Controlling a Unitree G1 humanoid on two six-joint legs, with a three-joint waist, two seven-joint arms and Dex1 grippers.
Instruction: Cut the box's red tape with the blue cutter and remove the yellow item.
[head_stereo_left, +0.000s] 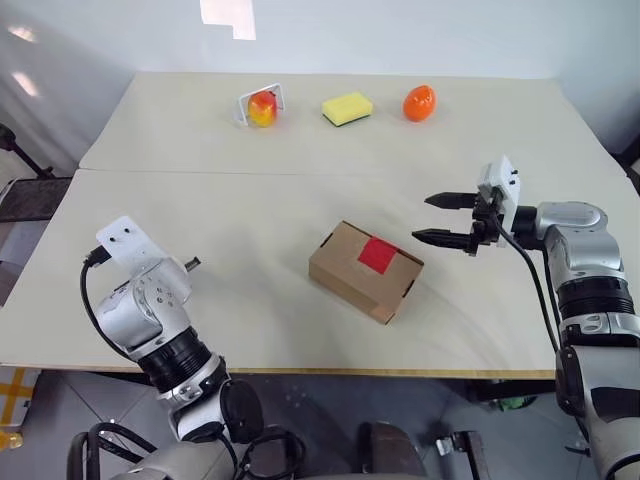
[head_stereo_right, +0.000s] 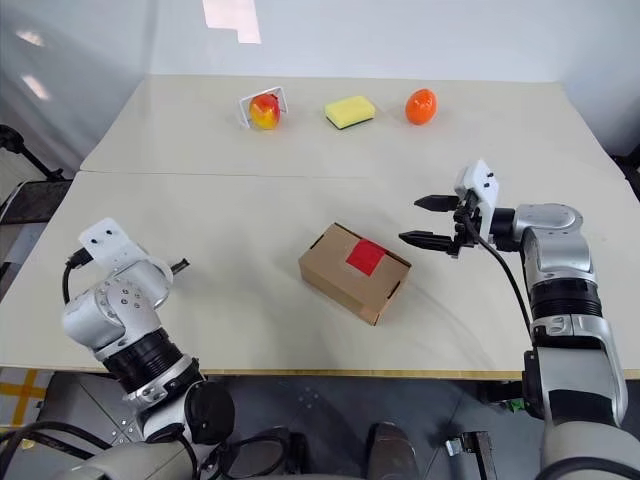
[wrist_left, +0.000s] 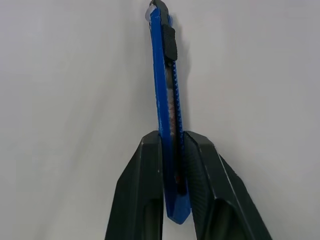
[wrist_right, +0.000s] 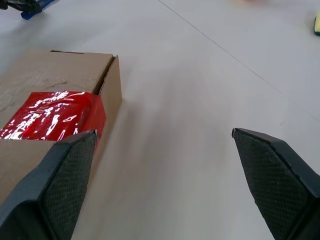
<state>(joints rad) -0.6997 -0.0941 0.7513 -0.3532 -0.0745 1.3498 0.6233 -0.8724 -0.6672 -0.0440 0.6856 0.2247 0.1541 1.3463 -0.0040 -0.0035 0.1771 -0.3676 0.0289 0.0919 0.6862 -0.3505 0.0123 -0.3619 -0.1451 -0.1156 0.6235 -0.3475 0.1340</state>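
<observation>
The brown box (head_stereo_left: 345, 278) lies mid-table, with the red tape (head_stereo_left: 378, 255) across its top seam. My left gripper (wrist_left: 172, 134) is shut on the blue cutter (wrist_left: 166, 90), which sticks out past the black fingers (wrist_left: 142, 180) over bare table. In the eye views that gripper (head_stereo_left: 190, 265) sits at the near left, well apart from the box. My right gripper (head_stereo_left: 445, 220) hangs open just to the right of the box, its fingers (wrist_right: 70, 170) level with the tape (wrist_right: 50, 115) and holding nothing. The yellow item is in view on the far side of the table.
Along the far side stand a red-yellow fruit in a white holder (head_stereo_left: 262, 108), a yellow sponge (head_stereo_left: 347, 108) and an orange egg-shaped fruit (head_stereo_left: 419, 103). A seam (head_stereo_left: 300, 175) crosses the table behind the box. The table's front edge (head_stereo_left: 300, 370) runs close below the box.
</observation>
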